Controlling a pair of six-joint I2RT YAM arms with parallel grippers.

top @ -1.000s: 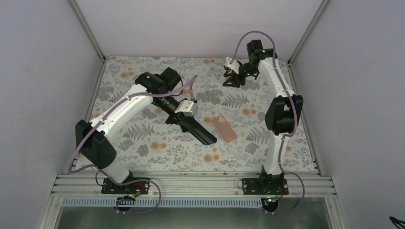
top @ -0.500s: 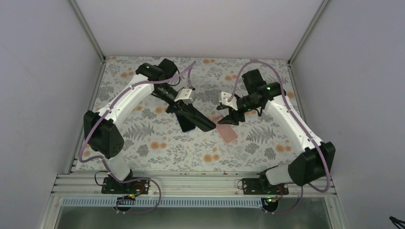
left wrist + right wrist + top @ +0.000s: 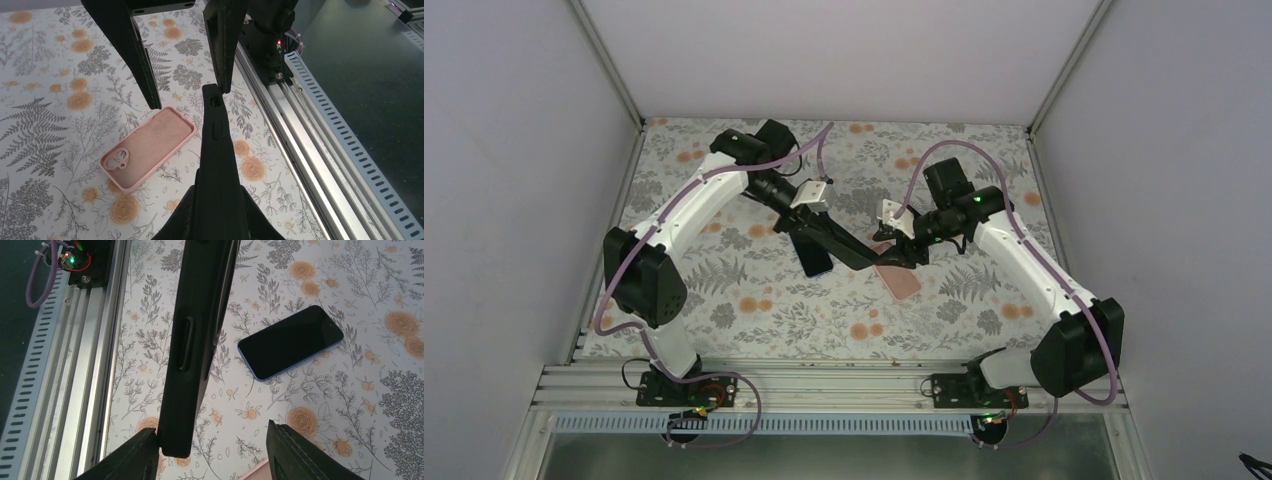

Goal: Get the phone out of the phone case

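My left gripper (image 3: pixel 832 235) (image 3: pixel 217 197) is shut on a black phone case (image 3: pixel 864 253) (image 3: pixel 215 140) (image 3: pixel 192 340), held edge-on above the floral mat. Whether a phone sits inside it cannot be told. My right gripper (image 3: pixel 904 250) (image 3: pixel 215 450) is open around the case's far end; its left finger (image 3: pixel 135 455) touches the case edge and the other finger stands well apart. A dark-screened phone with a blue rim (image 3: pixel 290 342) (image 3: pixel 816 263) lies flat on the mat under the left arm. An empty pink case (image 3: pixel 150 145) (image 3: pixel 904 283) lies open side up below both grippers.
The floral mat (image 3: pixel 754 310) covers the table. An aluminium rail (image 3: pixel 824 385) (image 3: pixel 310 125) with both arm bases runs along the near edge. Grey enclosure walls (image 3: pixel 514 200) stand on the left, right and back.
The right arm swung from the back of the table to the middle and brought its open jaws to the black case's end. The left arm shifted the case back.
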